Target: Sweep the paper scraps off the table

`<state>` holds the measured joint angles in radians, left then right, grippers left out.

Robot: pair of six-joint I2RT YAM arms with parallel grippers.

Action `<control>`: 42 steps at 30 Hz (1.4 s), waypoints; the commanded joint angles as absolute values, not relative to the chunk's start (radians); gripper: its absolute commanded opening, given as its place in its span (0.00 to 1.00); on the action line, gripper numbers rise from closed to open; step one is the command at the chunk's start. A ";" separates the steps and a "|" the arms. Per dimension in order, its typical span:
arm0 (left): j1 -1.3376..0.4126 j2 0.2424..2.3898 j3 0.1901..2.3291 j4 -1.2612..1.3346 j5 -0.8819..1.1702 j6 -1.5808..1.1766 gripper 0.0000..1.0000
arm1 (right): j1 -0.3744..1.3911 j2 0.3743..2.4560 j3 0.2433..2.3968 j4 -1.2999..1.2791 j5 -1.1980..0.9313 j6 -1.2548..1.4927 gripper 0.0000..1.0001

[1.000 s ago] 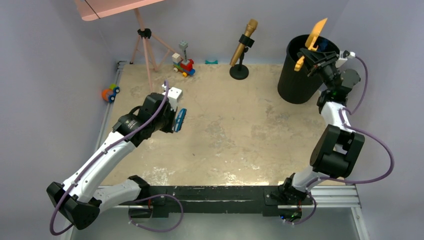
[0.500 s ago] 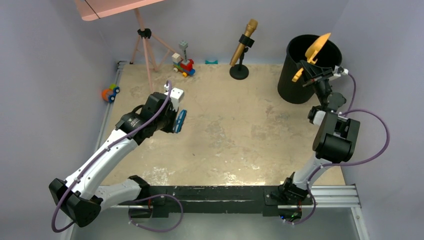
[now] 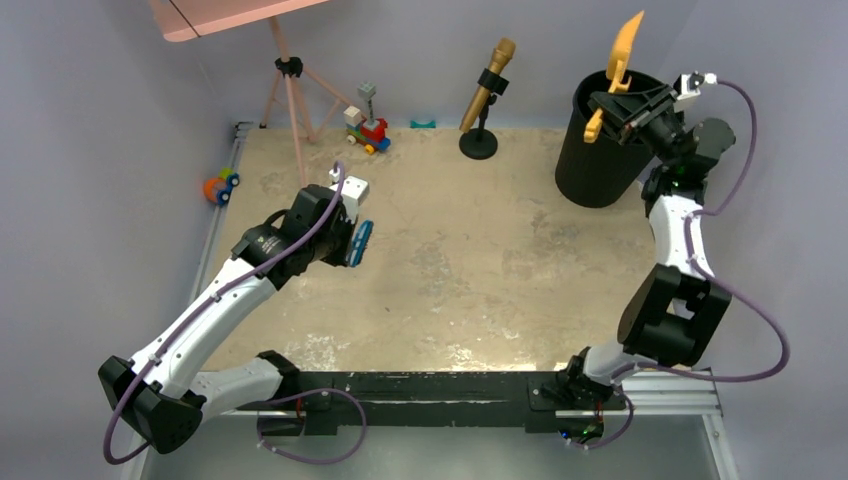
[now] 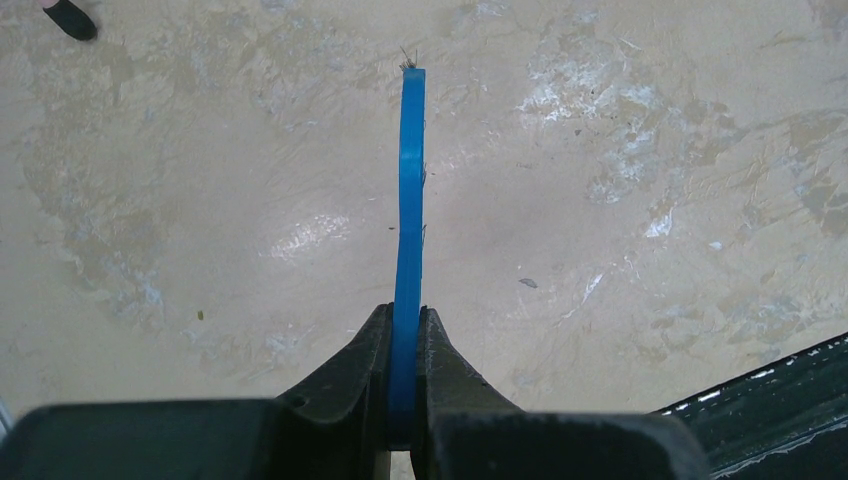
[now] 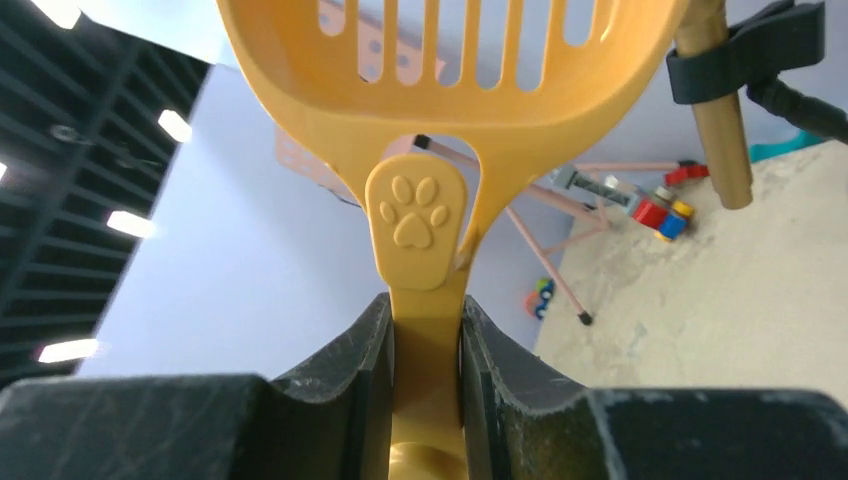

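You are pinching blue brush in left gripper | clamping slotted scoop in right gripper at far-right black bin | paper scraps unseen; likely light, soft: sweep, don't pinch.

Open table middle — bin, microphone behind

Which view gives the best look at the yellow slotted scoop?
The right wrist view: the yellow slotted plastic scoop is close up, its paw-print handle clamped in the right pincer. The top external view shows it small and edge-on by the black round bin. The left wrist view shows none of it.
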<state>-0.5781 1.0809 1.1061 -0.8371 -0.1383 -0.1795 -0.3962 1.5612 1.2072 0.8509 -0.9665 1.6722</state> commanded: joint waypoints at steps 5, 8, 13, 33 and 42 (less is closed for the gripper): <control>-0.576 1.077 1.129 -0.821 -0.125 -0.166 0.00 | -0.131 1.406 1.493 -0.459 -0.727 0.533 0.00; -0.577 1.079 1.129 -0.820 -0.121 -0.167 0.00 | 0.045 1.381 1.431 -0.570 -0.494 0.422 0.00; -0.575 1.086 1.129 -0.819 -0.125 -0.168 0.00 | 0.269 1.355 1.173 -0.513 -0.203 0.423 0.00; -0.576 1.167 1.143 -0.833 -0.082 -0.161 0.00 | 0.465 1.609 1.110 -0.533 0.234 0.425 0.00; -0.577 1.254 1.185 -0.836 0.081 -0.217 0.00 | 0.466 1.613 1.057 -0.504 0.279 0.425 0.88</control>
